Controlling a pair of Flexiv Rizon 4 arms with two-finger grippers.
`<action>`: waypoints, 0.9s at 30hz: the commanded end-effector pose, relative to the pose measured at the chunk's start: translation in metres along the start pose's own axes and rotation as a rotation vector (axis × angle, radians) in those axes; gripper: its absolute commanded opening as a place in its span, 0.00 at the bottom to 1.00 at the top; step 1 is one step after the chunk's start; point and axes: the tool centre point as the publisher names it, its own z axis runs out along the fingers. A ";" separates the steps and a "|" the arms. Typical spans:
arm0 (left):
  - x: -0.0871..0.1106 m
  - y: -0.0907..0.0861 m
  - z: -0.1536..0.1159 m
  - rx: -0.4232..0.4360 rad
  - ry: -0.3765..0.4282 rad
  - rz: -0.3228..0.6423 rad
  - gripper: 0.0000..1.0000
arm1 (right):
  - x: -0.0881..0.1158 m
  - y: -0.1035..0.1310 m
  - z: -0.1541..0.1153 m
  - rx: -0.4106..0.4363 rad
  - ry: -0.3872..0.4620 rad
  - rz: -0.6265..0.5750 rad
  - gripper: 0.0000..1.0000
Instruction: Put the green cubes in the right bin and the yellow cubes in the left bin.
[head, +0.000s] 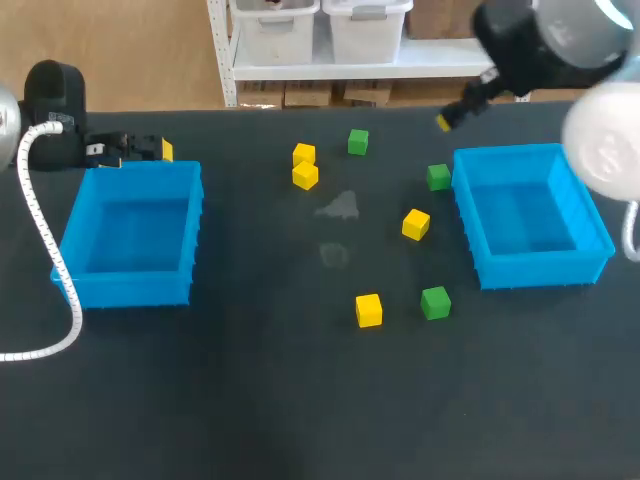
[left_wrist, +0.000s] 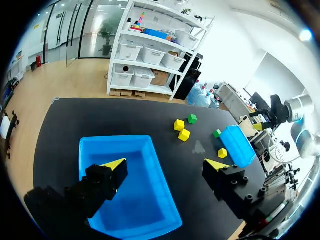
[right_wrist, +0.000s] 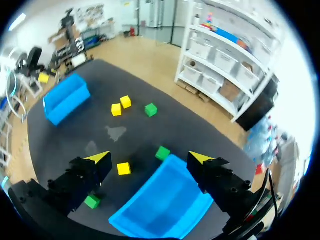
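Table (head: 250, 420): dark surface that carries both bins and all seven cubes.
Left bin (head: 130, 285): blue and open-topped, at the left of the head view. In the left wrist view it lies below that gripper, partly between its fingers.
Right bin (head: 540, 268): blue and open-topped, at the right of the head view. In the right wrist view it lies below that gripper.
Left gripper (left_wrist: 166, 164): fingers spread wide, nothing between them. In the head view it is at the upper left, just behind the left bin's far wall.
Right gripper (right_wrist: 150, 157): fingers spread wide, nothing between them. In the head view it is at the upper right, beyond the right bin's far left corner.
Far yellow cube (head: 304, 154): upper centre, on the table.
Second yellow cube (head: 305, 176): just in front of the far yellow cube; whether they touch cannot be told.
Far green cube (head: 358, 142): near the yellow pair, on their right.
Bin-side green cube (head: 438, 177): just beside the right bin's left wall.
Middle yellow cube (head: 416, 224): between the bins, nearer the right bin.
Near yellow cube (head: 368, 310): lower centre.
Near green cube (head: 435, 302): right of the near yellow cube, apart from it.
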 end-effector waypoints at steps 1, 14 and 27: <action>0.002 0.003 0.000 0.012 -0.007 0.002 1.00 | -0.036 0.002 0.037 -0.026 0.149 -0.088 1.00; 0.002 0.003 0.000 0.012 -0.007 0.002 1.00 | -0.083 0.007 0.102 -0.083 0.345 -0.303 1.00; 0.002 0.003 0.000 0.012 -0.007 0.002 1.00 | -0.115 -0.004 0.146 -0.035 0.457 -0.344 1.00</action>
